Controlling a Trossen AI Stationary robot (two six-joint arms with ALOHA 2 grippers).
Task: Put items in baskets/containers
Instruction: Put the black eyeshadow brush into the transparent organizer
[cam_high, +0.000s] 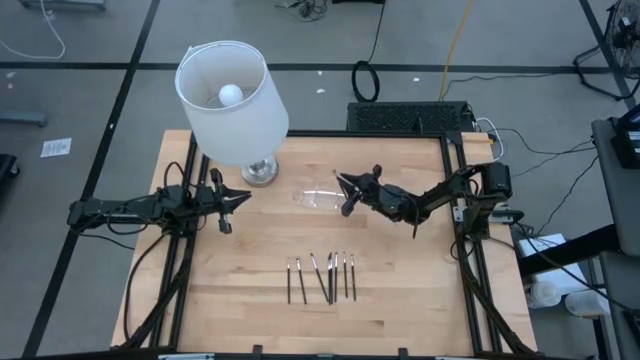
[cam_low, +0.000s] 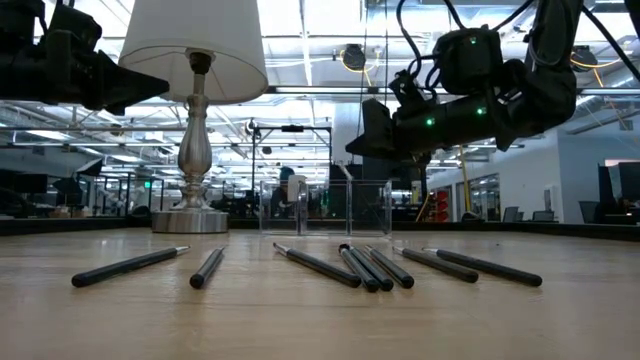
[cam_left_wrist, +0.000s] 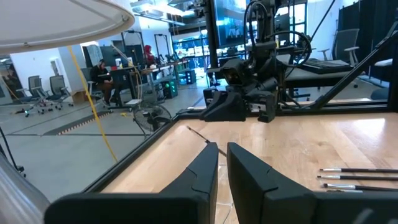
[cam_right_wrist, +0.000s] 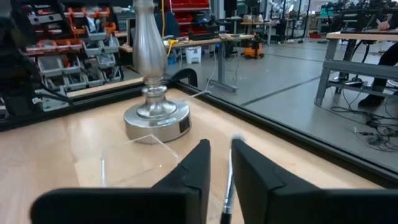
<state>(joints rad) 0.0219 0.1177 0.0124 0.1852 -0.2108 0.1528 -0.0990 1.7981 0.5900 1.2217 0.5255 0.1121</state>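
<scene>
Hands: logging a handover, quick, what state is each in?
Left hand: slightly open, empty.
Right hand: stick in it, grip cannot be told.

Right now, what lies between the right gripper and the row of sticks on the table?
Only bare wood. In the high view the right gripper hangs by the clear tray, a stick between its fingers, and nothing stands between it and the sticks.

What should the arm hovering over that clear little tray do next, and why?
Probably open its fingers wider and let go. The right gripper hangs over the clear tray beside the lamp, and the right wrist view shows a thin stick between its narrowly parted fingers, pointing down at the tray. More sticks lie in a row on the table, waiting. The left gripper idles near the lamp.
</scene>
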